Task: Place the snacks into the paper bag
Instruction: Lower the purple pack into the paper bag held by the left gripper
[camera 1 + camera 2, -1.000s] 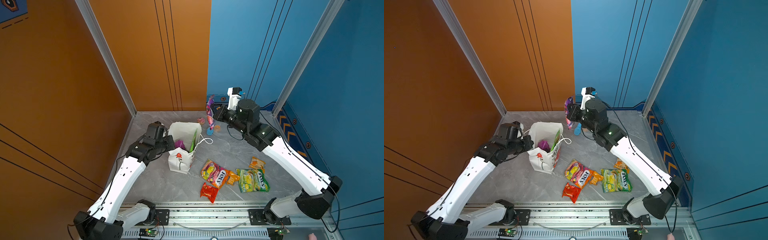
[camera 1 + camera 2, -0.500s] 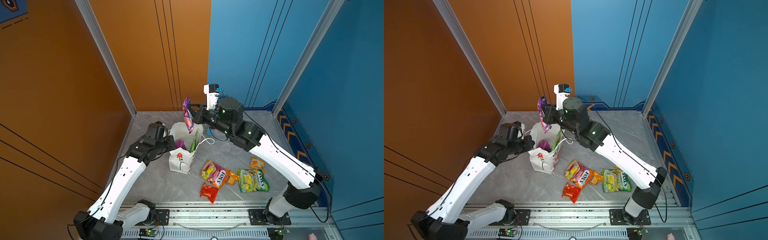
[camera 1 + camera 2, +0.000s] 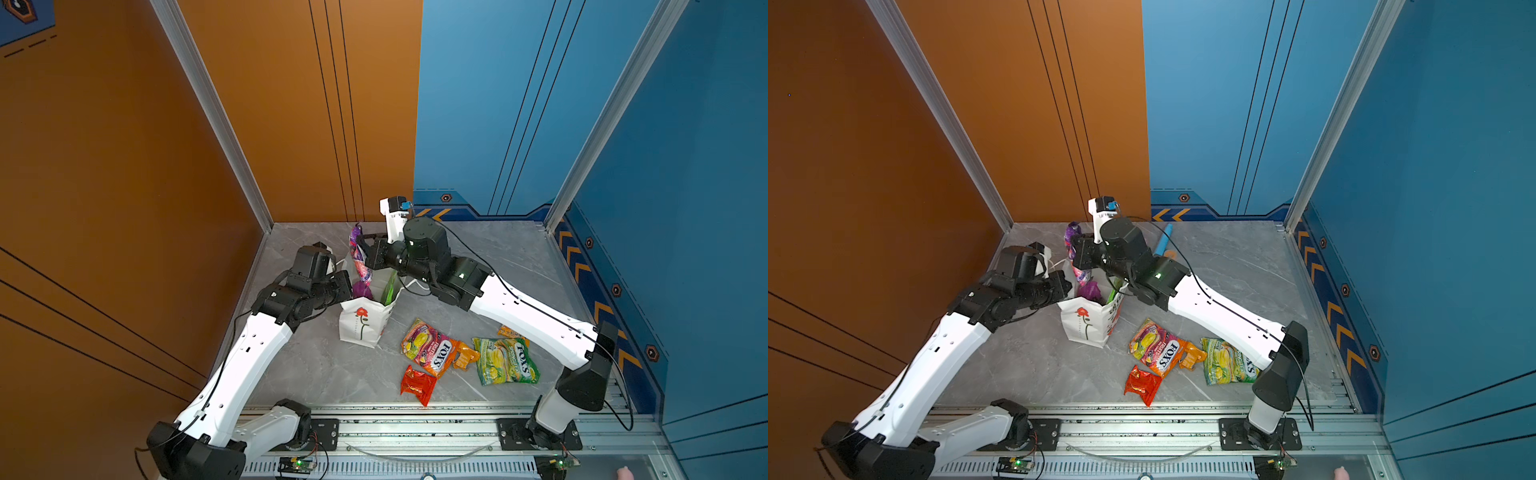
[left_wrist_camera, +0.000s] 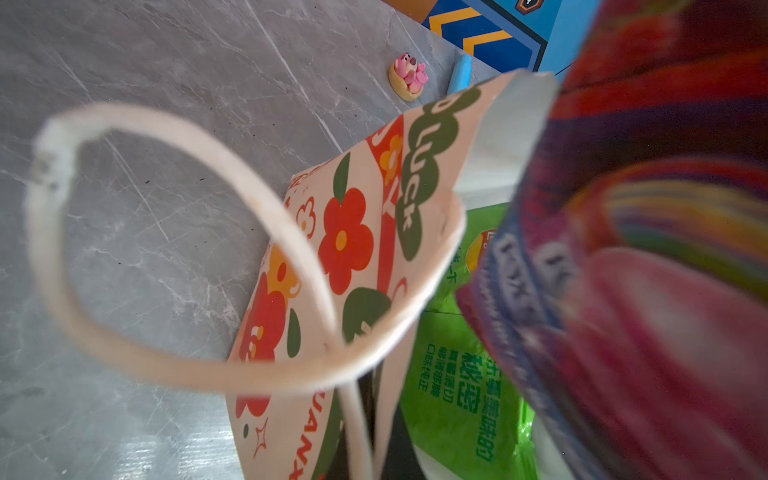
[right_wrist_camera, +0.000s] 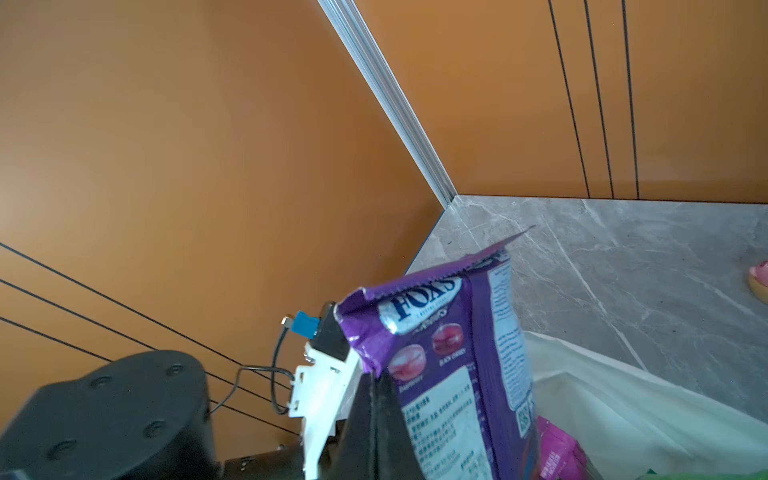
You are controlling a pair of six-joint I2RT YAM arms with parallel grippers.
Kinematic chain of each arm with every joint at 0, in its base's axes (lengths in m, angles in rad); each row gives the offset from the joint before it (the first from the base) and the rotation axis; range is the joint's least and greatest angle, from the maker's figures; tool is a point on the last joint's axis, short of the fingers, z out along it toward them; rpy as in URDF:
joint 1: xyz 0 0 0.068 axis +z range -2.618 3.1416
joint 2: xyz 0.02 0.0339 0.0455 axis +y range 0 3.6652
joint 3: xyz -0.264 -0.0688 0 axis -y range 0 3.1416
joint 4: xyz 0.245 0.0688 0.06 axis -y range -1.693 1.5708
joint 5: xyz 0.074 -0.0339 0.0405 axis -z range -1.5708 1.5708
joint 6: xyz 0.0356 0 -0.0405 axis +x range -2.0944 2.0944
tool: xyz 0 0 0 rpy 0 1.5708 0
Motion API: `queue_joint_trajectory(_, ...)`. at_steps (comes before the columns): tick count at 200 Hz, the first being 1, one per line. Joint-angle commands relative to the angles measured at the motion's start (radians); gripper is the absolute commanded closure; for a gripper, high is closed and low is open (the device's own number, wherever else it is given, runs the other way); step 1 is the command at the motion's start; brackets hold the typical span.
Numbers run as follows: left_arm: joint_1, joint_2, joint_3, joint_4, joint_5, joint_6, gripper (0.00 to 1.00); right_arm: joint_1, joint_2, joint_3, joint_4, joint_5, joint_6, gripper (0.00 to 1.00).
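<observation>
Currently the right pincer (image 3: 365,254) is clamped on a purple packet (image 3: 358,253), which hangs upright over the open mouth of the paper bag (image 3: 359,326). A green chip bag (image 3: 388,289) and another purple pack (image 3: 362,289) sit inside the bag. The left pincer (image 3: 348,286) is closed at the bag's rim; whether it pinches the paper is hidden. On the desk (image 3: 316,365) beside the bag lie an orange packet (image 3: 428,347), a green packet (image 3: 505,360) and a red packet (image 3: 417,384).

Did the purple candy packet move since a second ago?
Yes. The right gripper has carried the purple packet leftward, from right of the paper bag to above its open top.
</observation>
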Motion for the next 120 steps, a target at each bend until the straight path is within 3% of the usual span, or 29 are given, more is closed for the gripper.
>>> queue_joint_trajectory(1, -0.008, -0.004, 0.049, 0.047, 0.042, -0.016, 1.00, 0.005, -0.004, -0.041, 0.134, 0.017, 0.015, 1.00)
queue_joint_trajectory(120, 0.039, -0.052, 0.008, 0.086, 0.089, -0.069, 1.00, 0.058, -0.011, -0.259, 0.397, 0.065, 0.048, 1.00)
